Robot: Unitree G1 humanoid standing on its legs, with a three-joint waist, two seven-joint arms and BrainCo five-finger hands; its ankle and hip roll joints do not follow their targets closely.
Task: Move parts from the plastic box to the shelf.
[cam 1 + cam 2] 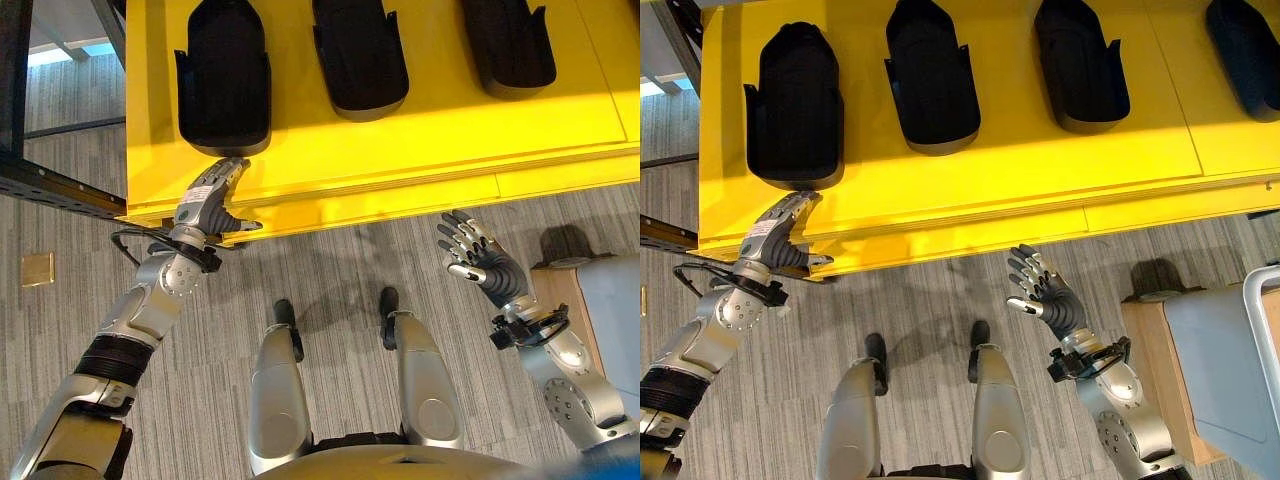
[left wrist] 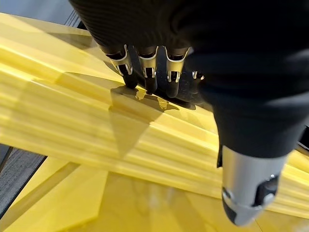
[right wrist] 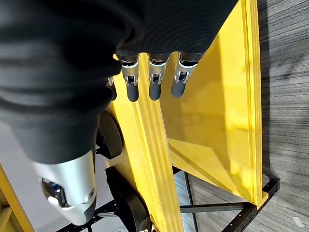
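Right hand [image 1: 1045, 292] hangs open over the floor, holding nothing. Left hand [image 1: 210, 200] lies open at the yellow shelf [image 1: 400, 150] edge, fingers straight, likely after a release; black parts [image 1: 795, 105] sit in a spaced row beyond

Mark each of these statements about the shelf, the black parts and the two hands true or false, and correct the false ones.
1. Black parts lie in a row on the yellow shelf. True.
2. The left hand rests at the shelf's front edge. True.
3. The right hand grips a black part. False: it holds nothing, fingers spread, over the floor in front of the shelf.
4. The left hand is curled round a part. False: its fingers lie straight on the shelf edge, just short of the nearest part.
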